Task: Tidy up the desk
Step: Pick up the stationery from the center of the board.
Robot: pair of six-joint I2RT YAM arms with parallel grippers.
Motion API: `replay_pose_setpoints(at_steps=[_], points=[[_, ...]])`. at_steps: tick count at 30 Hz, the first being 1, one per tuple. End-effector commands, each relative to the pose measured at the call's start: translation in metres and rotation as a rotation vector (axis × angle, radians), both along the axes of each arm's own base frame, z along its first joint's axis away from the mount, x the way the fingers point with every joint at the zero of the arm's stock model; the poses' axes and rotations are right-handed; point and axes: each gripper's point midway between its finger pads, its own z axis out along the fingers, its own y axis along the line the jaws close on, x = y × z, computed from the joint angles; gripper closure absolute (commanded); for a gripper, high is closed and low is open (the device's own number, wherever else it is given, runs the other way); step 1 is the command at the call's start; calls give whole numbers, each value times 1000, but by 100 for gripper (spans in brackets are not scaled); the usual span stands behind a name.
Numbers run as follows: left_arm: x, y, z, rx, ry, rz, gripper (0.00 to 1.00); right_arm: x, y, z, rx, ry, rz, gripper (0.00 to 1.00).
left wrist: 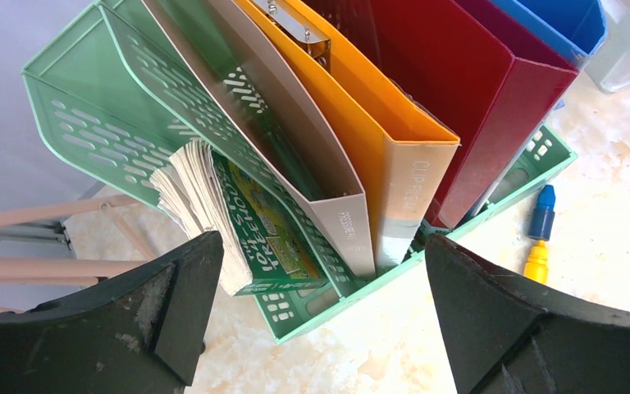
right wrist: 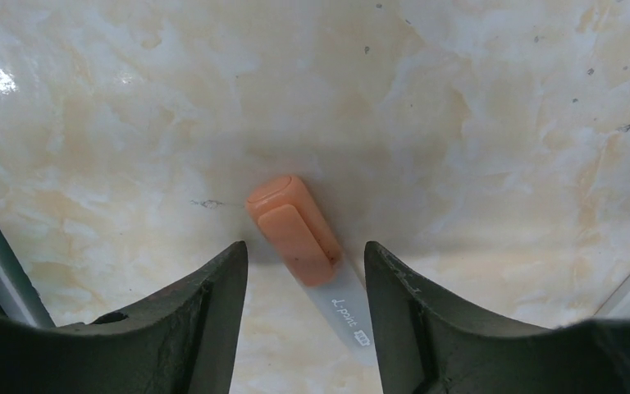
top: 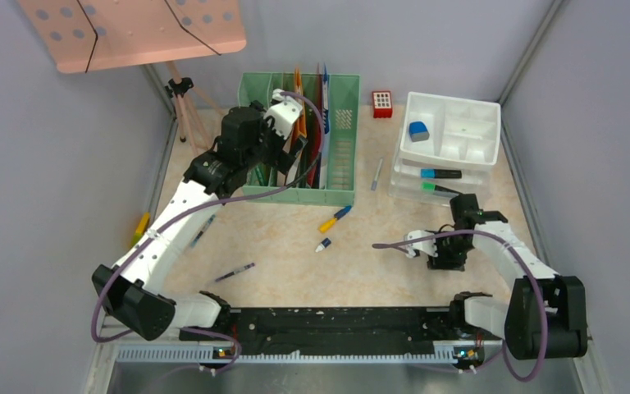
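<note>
The desk (top: 295,246) is a beige marble-patterned top with pens scattered on it. My right gripper (top: 445,261) is down at the desk on the right. In the right wrist view it (right wrist: 305,250) is open, its jaws on either side of a pen with an orange cap and a clear barrel (right wrist: 295,234). The barrel lies close to the right finger. My left gripper (top: 272,141) hovers over the green file rack (top: 340,156). In the left wrist view it (left wrist: 320,242) is wide open and empty, above the rack's front corner (left wrist: 295,316).
The rack holds grey, orange (left wrist: 394,148), red and blue folders and a green book (left wrist: 254,222). A blue-yellow marker (top: 335,218), a small white pen (top: 322,245), a purple pen (top: 235,272) and a silver pen (top: 376,173) lie loose. White drawer trays (top: 451,131) stand back right.
</note>
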Motion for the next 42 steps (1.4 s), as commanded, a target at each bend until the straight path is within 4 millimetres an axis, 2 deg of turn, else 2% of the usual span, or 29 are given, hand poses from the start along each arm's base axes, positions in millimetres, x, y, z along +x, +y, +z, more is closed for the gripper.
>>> replay_pose_setpoints(at_steps=[1,12,18,20,24,29,34,38,42], points=[[7,-4,18,-40,-56,-5,1,0,2,-2,-8,3,5,49],[5,3,21,-30,-67,13,1,-8,15,-3,25,57,-11,68],[-1,9,10,-21,-50,20,1,1,39,24,135,75,-52,82],[-2,11,9,-19,-48,22,2,4,47,34,172,77,-64,92],[-5,13,13,-24,-55,19,1,8,61,51,238,88,-81,94],[-10,15,23,-29,-67,12,2,16,83,92,350,97,-112,94],[-13,15,26,-33,-67,7,1,31,105,154,475,65,-153,93],[-14,15,28,-37,-68,2,1,43,111,195,526,12,-192,93],[-14,13,31,-43,-72,-4,1,65,104,230,503,-94,-237,94]])
